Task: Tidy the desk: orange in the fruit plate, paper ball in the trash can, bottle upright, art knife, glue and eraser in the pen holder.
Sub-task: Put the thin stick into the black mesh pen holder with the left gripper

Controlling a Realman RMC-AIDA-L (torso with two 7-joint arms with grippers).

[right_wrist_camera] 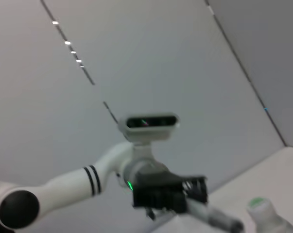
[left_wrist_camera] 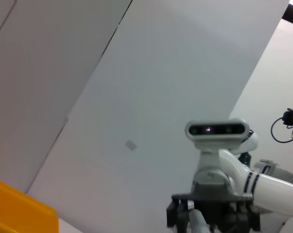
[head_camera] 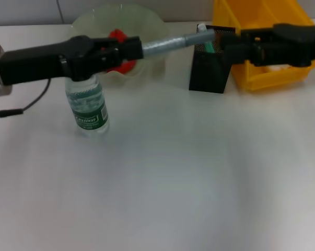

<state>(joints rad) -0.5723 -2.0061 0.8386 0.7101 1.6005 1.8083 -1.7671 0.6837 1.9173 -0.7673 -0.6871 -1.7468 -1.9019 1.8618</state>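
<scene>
Left of the pen holder (head_camera: 210, 65), the left claw (head_camera: 139, 48) grips a grey stick, probably the art knife (head_camera: 173, 43), whose tip meets the right claw (head_camera: 228, 47); whether that claw is closed I cannot tell. A misaligned release could drop it outside the mesh. The upright bottle (head_camera: 88, 107) reads "Cestbon".

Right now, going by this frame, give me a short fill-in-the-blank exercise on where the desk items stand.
1. The bottle stands ____ on the table.
2. The orange lies in the ____.
3. The left claw holds a long ____ stick.
4. The pen holder stands beside the ____ trash can.

Missing words: upright; fruit plate; grey; yellow.
</scene>
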